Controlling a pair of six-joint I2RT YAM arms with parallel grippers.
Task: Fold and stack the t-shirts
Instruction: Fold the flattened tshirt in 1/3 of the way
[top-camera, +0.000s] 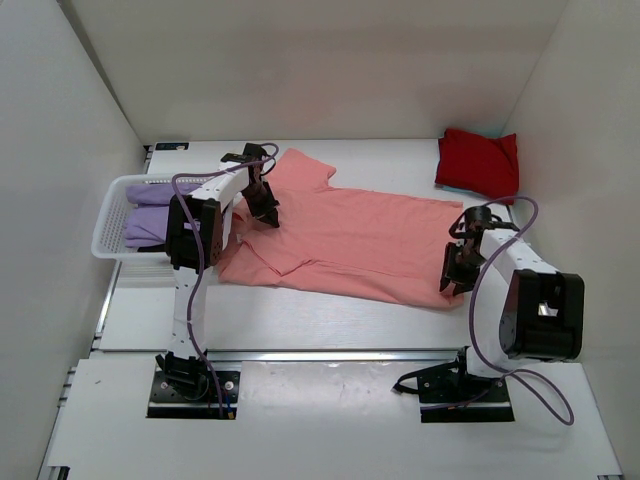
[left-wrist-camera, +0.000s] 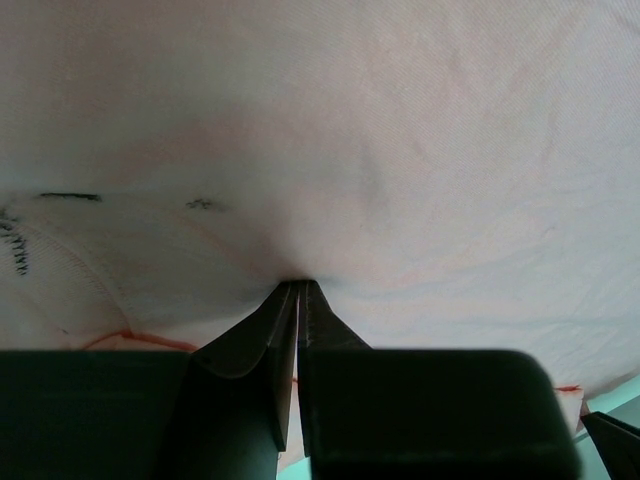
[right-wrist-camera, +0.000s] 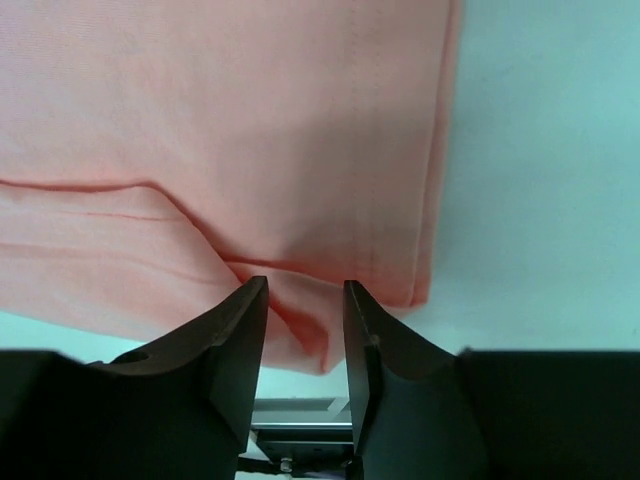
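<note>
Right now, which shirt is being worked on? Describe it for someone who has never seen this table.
On the white table, look at the middle, between the white basket on the left and the folded red t-shirt at the far right. The salmon-pink t-shirt lies there, the only one spread out, with the left gripper and right gripper at its ends.

White arms (top-camera: 185, 310), black hands (top-camera: 266, 214), purple cables (top-camera: 472, 310)

A flat white matte counter (top-camera: 300, 320) sits boxed in by plain white panel walls: a back wall (top-camera: 320, 60), a left wall (top-camera: 50, 200) and a right wall (top-camera: 590, 120). Light is soft and even, with only faint shadows.
</note>
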